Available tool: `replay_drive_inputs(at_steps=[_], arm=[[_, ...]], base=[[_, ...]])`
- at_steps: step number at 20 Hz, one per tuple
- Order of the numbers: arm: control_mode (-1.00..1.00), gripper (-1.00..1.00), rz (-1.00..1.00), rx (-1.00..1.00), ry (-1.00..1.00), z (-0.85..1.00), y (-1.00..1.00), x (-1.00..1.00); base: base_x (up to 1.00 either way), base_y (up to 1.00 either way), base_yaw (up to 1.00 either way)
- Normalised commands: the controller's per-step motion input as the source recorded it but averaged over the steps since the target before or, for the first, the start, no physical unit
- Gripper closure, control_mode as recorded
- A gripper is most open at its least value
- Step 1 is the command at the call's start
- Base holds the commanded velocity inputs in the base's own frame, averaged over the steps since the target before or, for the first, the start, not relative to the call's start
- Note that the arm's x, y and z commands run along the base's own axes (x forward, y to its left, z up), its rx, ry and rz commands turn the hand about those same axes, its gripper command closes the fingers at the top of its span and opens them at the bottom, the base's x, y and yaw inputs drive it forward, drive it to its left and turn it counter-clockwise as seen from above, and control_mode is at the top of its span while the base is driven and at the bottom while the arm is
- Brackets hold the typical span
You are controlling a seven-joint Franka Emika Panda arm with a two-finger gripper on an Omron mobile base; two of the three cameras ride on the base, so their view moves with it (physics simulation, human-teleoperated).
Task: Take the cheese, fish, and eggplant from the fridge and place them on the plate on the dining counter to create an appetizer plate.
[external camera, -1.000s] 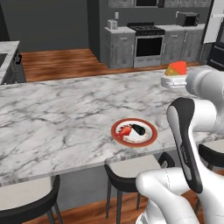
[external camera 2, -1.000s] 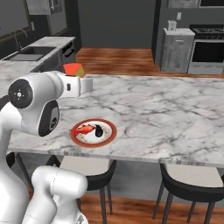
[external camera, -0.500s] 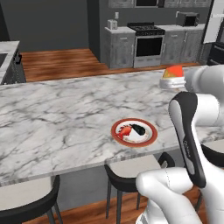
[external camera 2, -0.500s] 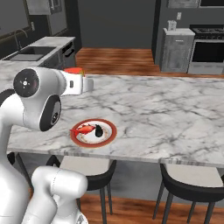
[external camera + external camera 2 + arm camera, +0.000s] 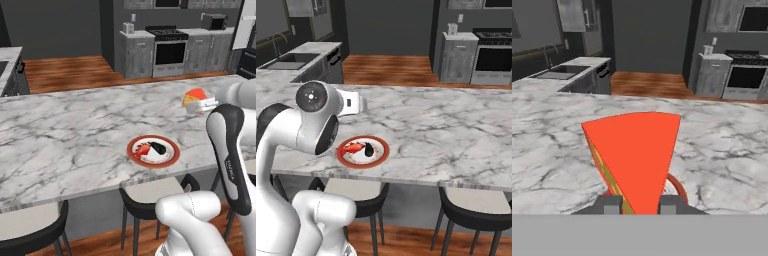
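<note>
My gripper (image 5: 200,104) hangs above the dining counter (image 5: 65,140), to the right of the plate (image 5: 170,156) and a little beyond it. It is shut on the cheese (image 5: 194,95), a yellow wedge with an orange-red top. In the hand view the cheese (image 5: 637,155) rises large between the gripper (image 5: 639,204) fingertips, and a bit of the plate's red-brown rim (image 5: 676,187) shows behind it. The reddish fish (image 5: 142,150) and the dark eggplant (image 5: 159,147) lie side by side on the plate. From the right, the fish (image 5: 352,148) and eggplant (image 5: 369,149) lie on the plate (image 5: 381,156), and my arm hides the cheese.
Black round-backed stools (image 5: 150,197) stand tucked under the counter's near edge. Beyond the counter lies wooden floor, then grey cabinets and a stove (image 5: 170,50). A sink counter (image 5: 296,57) runs at the far left in the right base view.
The gripper with the cheese has come lower and slightly nearer the plate. The plate, fish and eggplant have not moved.
</note>
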Motion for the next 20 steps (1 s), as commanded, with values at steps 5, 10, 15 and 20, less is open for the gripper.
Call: replay_drive_inputs(at_steps=[5,10,15,20], arm=[[-1.00,1.00,0.19,0.00,0.11,-0.64,0.00,0.08],[-1.00,1.00,0.09,-0.01,0.34,-0.29,0.16,0.14],[-1.00,1.00,0.06,-0.02,0.28,-0.34,0.18,0.23],[-1.00,1.00,0.05,-0.01,0.21,-0.48,0.07,0.20]], base=[[0.00,0.00,0.00],[0.00,0.00,0.00],[0.00,0.00,0.00],[0.00,0.00,0.00]])
